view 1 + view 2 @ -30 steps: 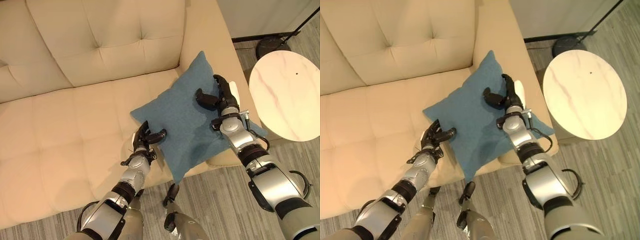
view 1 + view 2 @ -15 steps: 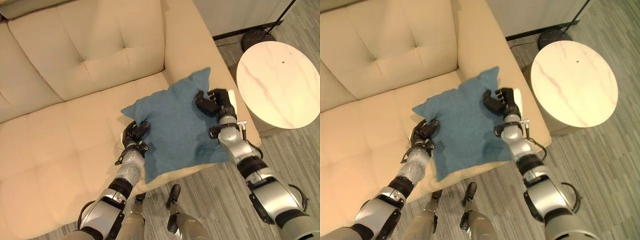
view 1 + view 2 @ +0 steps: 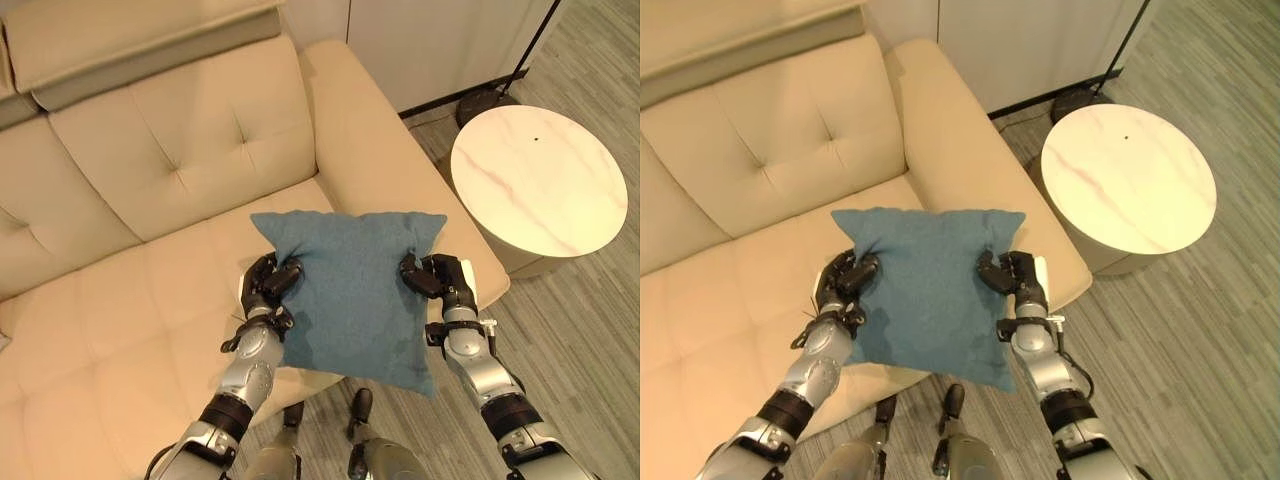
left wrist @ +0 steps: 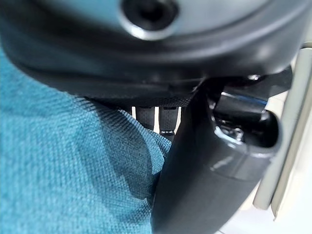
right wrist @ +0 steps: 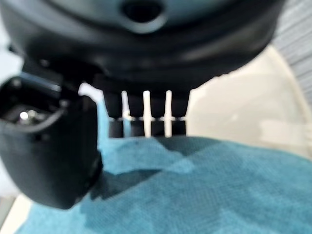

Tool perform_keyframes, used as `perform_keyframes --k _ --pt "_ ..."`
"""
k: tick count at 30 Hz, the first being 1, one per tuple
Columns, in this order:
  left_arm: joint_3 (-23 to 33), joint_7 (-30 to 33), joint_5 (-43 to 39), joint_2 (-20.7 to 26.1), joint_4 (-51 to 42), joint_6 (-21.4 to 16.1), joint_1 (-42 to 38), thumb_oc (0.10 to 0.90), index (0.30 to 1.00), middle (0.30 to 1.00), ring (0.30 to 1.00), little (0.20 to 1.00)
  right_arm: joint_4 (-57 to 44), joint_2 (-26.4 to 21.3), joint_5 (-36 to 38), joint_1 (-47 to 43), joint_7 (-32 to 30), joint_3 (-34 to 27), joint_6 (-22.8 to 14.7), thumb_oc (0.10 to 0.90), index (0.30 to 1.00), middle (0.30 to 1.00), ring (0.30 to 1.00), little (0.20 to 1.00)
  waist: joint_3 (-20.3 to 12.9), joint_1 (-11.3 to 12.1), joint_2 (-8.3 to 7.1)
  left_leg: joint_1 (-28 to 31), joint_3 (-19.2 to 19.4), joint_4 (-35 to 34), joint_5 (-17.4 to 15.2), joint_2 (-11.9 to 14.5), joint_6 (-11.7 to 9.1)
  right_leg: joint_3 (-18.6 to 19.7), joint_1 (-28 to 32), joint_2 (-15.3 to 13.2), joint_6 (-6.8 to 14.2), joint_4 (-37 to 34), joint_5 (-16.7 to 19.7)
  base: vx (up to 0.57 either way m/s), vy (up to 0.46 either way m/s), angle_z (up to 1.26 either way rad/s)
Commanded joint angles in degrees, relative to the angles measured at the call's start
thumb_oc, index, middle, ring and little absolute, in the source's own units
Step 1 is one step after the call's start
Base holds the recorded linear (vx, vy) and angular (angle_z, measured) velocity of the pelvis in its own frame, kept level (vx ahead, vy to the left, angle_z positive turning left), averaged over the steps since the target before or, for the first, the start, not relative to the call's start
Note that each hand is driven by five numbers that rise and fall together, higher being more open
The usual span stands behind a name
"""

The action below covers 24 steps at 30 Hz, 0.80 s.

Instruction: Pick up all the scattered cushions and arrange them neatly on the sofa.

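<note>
The cushion, a blue square one, is sitting in both of your hands above the sofa's front right corner. Your left hand is curling its fingers over the cushion's left edge and pinching the fabric against the thumb. Your right hand is doing the same on the right edge, its black thumb lying on the cushion's face. The head views are showing you the whole cushion: its top edge is running level between two pointed corners, and its lower right corner is hanging past the seat's front edge, over the grey carpet.

The wrist views are giving you what the head views cannot — the grip from inside. In the left wrist view, the blue weave is bunching up under the left hand's dark thumb, with the fingers folding down just behind it. In the right wrist view, the right hand's fingers are coming down in a row onto the cloth, and the thumb is pressing into it beside them.

Moving outward, you are looking at open cream seat to the cushion's left and behind it, up to the tufted backrest. The sofa's right armrest is rising just behind your right hand. A round marble-topped side table is standing just beyond that armrest — near your right arm, but apart from it. A dark lamp base is resting on the floor behind the table.
</note>
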Motion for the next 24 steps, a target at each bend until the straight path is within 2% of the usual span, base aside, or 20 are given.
perform_keyframes --k 1,5,7,8,9,10,11,12,13,15,16,17,18,19,21,24 --pt "-4.4 -6.95 4.88 -3.14 -11.3 -4.23 -3.58 0.4 0.3 0.3 0.3 0.3 -9.64 3.61 -1.79 -1.84 1.95 2.71 -5.89 0.4 0.3 0.3 0.3 0.3 -7.41 -0.36 -2.64 -0.25 0.5 3.49 -6.01 -2.58 0.84 14.65 -0.57 0.13 4.0 10.36 -11.1 -0.09 -0.159 0.91" --pt "-5.53 -7.87 3.94 -2.97 -14.25 -3.93 -0.91 0.4 0.3 0.3 0.3 0.3 -12.98 2.66 -2.22 0.53 2.18 2.21 -6.6 0.4 0.3 0.3 0.3 0.3 -6.92 0.55 -2.01 -3.41 -1.31 3.48 -2.83 -2.12 -1.46 9.87 1.33 0.16 3.27 7.18 -12.12 -0.17 -0.191 0.55" --pt "-6.36 -8.03 2.84 -3.36 -14.76 -4.12 -0.4 0.4 0.3 0.3 0.3 0.3 -13.54 2.25 -1.85 0.62 1.65 2.13 -6.97 0.4 0.3 0.3 0.3 0.3 -6.56 0.87 -1.55 -5.09 -1.15 2.58 -1.42 -1.64 -2.0 7.03 1.49 -0.04 3.06 6.5 -12.31 -0.19 -0.12 0.75" --pt "-6.37 -8.02 2.84 -3.36 -14.77 -4.12 -0.38 0.4 0.3 0.3 0.3 0.3 -13.53 2.25 -1.84 0.62 1.66 2.13 -6.99 0.4 0.3 0.3 0.3 0.3 -6.57 0.72 -1.53 -5.11 -1.3 2.58 -1.41 -1.67 -2.02 6.87 1.54 -0.06 3.06 6.48 -12.33 -0.17 -0.085 0.96" --pt "-6.71 -8.39 2.39 -3.7 -14.8 -3.94 0.39 0.4 0.3 0.3 0.3 0.3 -13.78 1.7 -1.75 0.79 1.35 2.07 -7.26 0.4 0.3 0.3 0.3 0.3 -6.25 0.58 -1.28 -6.39 0.14 3.09 -1.1 -1.22 -2.15 3.97 1.98 -0.73 2.97 5.97 -12.32 -0.14 -0.044 0.64" --pt "-6.66 -8.36 2.05 -4.08 -15.11 -4.1 0.76 0.4 0.3 0.3 0.3 0.3 -14.13 1.48 -1.73 1.04 1.19 1.91 -7.31 0.4 0.3 0.3 0.3 0.3 -5.94 0.31 -1.42 -6.68 2.98 3.88 -1.3 -0.67 -1.99 2.95 2.2 -1.17 2.93 5.96 -12.33 -0.15 -0.042 0.55" --pt "-6.66 -8.36 2.05 -4.09 -15.11 -4.1 0.75 0.4 0.3 0.3 0.3 0.3 -14.13 1.46 -1.73 1.03 1.19 1.91 -7.31 0.4 0.3 0.3 0.3 0.3 -6.07 0.29 -1.34 -6.89 2.94 3.91 -1.23 -0.64 -1.99 2.91 2.06 -1.13 2.94 5.85 -12.17 -0.09 -0.017 0.46" --pt "-6.77 -8.35 1.91 -4.26 -15.33 -4.31 0.78 0.4 0.3 0.3 0.3 0.3 -14.45 1.22 -1.72 1.29 0.99 1.72 -7.3 0.4 0.3 0.3 0.3 0.3 -5.99 -0.16 -1.56 -7.23 6.6 4.82 -1.4 0.19 -1.47 1.97 2.08 -1.54 2.96 5.5 -11.85 -0.12 -0.001 0.93" --pt "-7.43 -8.67 1.8 -4.3 -15.07 -4.32 1.11 0.4 0.3 0.3 0.3 0.3 -14.66 0.93 -1.5 1.81 0.56 1.39 -7.39 0.4 0.3 0.3 0.3 0.3 -6.13 -1.18 -1.89 -7.23 13.82 5.58 -1.41 2.33 -0.68 0.17 2.47 -2.09 2.94 4.14 -11.01 -0.14 -0.007 0.99" --pt "-7.75 -8.65 1.61 -4.37 -14.52 -4.21 1.53 0.4 0.3 0.3 0.3 0.3 -15.02 0.59 -1.34 2.85 0.14 0.53 -7.42 0.4 0.3 0.3 0.3 0.3 -6.57 -2.16 -2.3 -6.89 20.67 6.01 -1.82 4.47 -0.67 -2.35 3.23 -2.78 3.08 2.71 -10.36 -0.07 -0.006 0.98" --pt "-7.76 -8.65 1.61 -4.37 -14.52 -4.21 1.53 0.4 0.3 0.3 0.3 0.3 -15.02 0.59 -1.34 2.86 0.14 0.53 -7.42 0.4 0.3 0.3 0.3 0.3 -6.56 -2.17 -2.3 -6.89 20.66 6.04 -1.84 4.47 -0.67 -2.36 3.26 -2.78 3.08 2.68 -10.35 0.04 -0.008 1.07" --pt "-8.31 -8.82 1.23 -4.75 -14.13 -4.01 1.69 0.4 0.3 0.3 0.3 0.3 -15.67 0.28 -1.2 3.77 -0.22 -0.19 -7.26 0.4 0.3 0.3 0.3 0.3 -7.27 -3.41 -2.76 -5.79 26.2 6.94 -3.21 6.03 -1.36 -4.71 4.63 -3.52 3.63 1.19 -10.46 0.05 -0.002 0.92" --pt "-8.32 -8.82 1.23 -4.75 -14.12 -4.01 1.7 0.4 0.3 0.3 0.3 0.3 -15.68 0.28 -1.2 3.8 -0.22 -0.19 -7.26 0.4 0.3 0.3 0.3 0.3 -7.22 -3.44 -2.77 -5.76 26.16 7.03 -3.28 6.03 -1.38 -4.75 4.75 -3.51 3.63 1.14 -10.47 0.08 0.031 1.16" --pt "-8.69 -9.04 1.19 -4.79 -14.06 -3.67 1.82 0.4 0.3 0.3 0.3 0.3 -15.87 0.27 -1.18 4.25 -0.43 -0.76 -6.95 0.4 0.3 0.3 0.3 0.3 -7.83 -4.0 -2.91 -4.97 28.89 7.17 -3.59 6.85 -1.47 -6.48 5.56 -3.81 3.75 0.36 -9.92 0.07 0.061 0.96" --pt "-8.75 -9.08 1.07 -4.7 -14.12 -3.4 1.96 0.4 0.3 0.3 0.3 0.3 -15.99 0.35 -1.3 4.38 -0.4 -0.78 -6.81 0.4 0.3 0.3 0.3 0.3 -8.15 -3.99 -2.98 -4.57 28.89 7.16 -3.86 6.73 -1.4 -7.01 6.21 -3.89 3.97 0.21 -9.85 0.11 0.073 0.71" --pt "-9.01 -8.86 1.47 -3.6 -15.01 -2.49 2.67 0.4 0.3 0.3 0.3 0.3 -16.84 0.53 -2.14 4.46 -0.1 -0.8 -5.96 0.4 0.3 0.3 0.3 0.3 -8.87 -3.37 -3.7 -3.95 27.72 8.36 -5.82 5.56 -0.24 -7.49 7.84 -5.19 4.41 2.52 -11.21 0.16 0.149 0.36"
